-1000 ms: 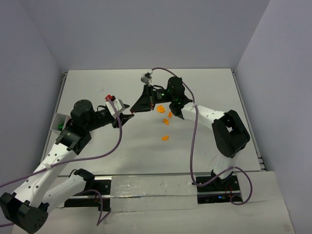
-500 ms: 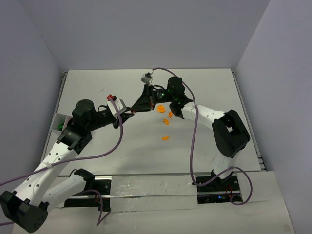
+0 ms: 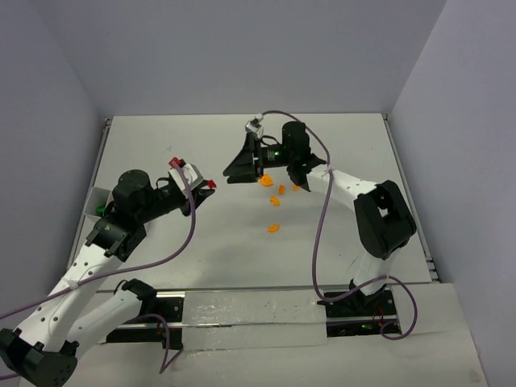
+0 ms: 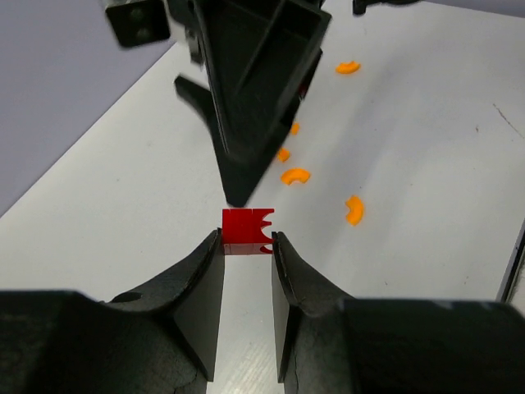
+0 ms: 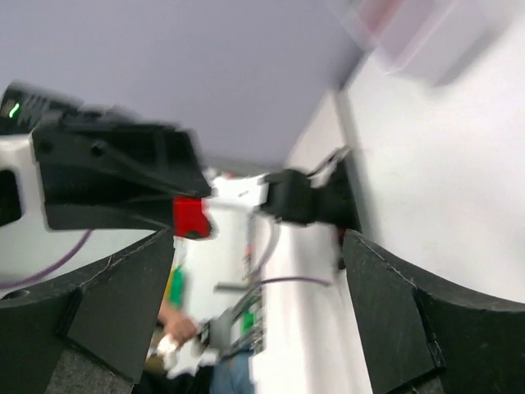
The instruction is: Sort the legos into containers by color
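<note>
Left hand pinches a red lego above the desk, mid-left in the top view. Right hand gapes, empty. The tray at the left edge seems to hold green. Orange legos lie unsorted at centre.

The left gripper hangs above the left half of the table with a red lego at its tip. The right gripper is nearby, toward the far edge. Orange legos lie scattered mid-table, and the white tray sits at the left edge.
</note>
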Robot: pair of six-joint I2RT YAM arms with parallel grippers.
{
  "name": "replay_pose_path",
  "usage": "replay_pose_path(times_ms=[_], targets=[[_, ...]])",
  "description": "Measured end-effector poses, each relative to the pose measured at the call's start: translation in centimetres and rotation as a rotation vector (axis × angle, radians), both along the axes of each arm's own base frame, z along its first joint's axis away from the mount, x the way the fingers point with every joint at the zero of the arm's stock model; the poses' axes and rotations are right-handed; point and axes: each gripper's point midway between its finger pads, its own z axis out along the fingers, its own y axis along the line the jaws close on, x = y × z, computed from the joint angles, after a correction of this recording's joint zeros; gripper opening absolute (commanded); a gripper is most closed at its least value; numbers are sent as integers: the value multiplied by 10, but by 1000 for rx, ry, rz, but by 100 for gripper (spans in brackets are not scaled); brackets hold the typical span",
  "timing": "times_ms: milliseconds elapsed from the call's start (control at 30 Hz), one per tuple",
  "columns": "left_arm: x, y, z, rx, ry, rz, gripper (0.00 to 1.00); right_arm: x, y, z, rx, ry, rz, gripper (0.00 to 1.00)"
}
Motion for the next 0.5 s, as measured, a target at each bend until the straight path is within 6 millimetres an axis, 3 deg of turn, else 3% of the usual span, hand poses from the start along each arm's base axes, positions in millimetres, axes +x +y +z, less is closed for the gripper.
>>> replay_pose_path(times_ms=[167, 267, 500], targets=[[2, 30, -23, 85, 112, 142, 0, 68, -40, -17, -154, -64, -232, 91], [13, 61, -43, 162, 205, 270, 0, 94, -61, -19, -251, -181, -323, 91], [36, 180, -96, 373, 487, 628, 0, 89, -82, -30, -427, -355, -344, 91]])
